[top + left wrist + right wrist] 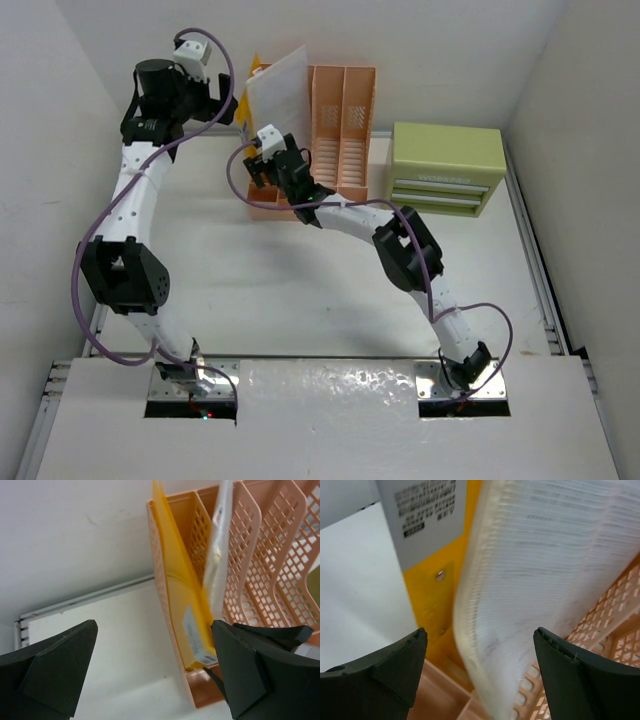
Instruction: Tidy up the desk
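Note:
The desk [260,290] is a white tabletop inside white walls. At its back stands a peach slotted file rack [345,125]. A yellow folder [185,605] stands in the rack's leftmost slot. A translucent white folder [280,88] leans in the slot beside it. My left gripper [155,675] is open and empty, high beside the rack's left end [162,595]. My right gripper [480,665] is open at the rack's front. The white folder's [535,580] lower edge hangs between its jaws, touching neither finger. The yellow folder [430,595] shows behind it.
A green drawer box [447,165] stands right of the rack against the back wall. Metal rails [535,270] run along the desk's edges. White walls close in the left, back and right sides. The right arm's elbow [405,250] rises over mid-desk.

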`<act>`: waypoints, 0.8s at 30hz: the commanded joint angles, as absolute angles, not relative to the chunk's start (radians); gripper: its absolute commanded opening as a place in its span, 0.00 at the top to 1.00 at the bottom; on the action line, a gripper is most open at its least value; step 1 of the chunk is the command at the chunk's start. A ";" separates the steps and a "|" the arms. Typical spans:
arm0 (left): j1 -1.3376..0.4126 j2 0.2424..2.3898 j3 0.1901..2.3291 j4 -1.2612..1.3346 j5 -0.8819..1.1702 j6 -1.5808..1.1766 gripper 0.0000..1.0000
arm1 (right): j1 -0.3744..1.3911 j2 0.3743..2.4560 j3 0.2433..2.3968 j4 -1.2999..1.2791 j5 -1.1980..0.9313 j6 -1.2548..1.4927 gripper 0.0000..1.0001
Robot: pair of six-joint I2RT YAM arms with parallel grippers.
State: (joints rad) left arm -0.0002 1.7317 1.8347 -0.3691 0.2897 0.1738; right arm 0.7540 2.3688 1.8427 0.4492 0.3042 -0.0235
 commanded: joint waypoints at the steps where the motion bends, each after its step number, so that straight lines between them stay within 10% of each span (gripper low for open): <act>1: -0.008 1.704 1.807 -0.334 0.347 0.161 0.04 | 0.764 2.368 1.917 0.459 0.307 -0.040 0.15; 16: -0.006 1.707 1.721 -0.284 0.394 0.158 0.17 | 0.764 2.542 2.076 0.460 0.540 -0.245 0.27; 24: -0.006 1.709 1.721 -0.282 0.388 0.169 0.17 | 0.765 2.412 1.930 0.440 0.306 -0.221 0.12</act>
State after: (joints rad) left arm -0.0055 1.7317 1.7332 -0.2844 0.3897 0.1532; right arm 0.7845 2.4931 1.9430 0.4641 0.3820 -0.2066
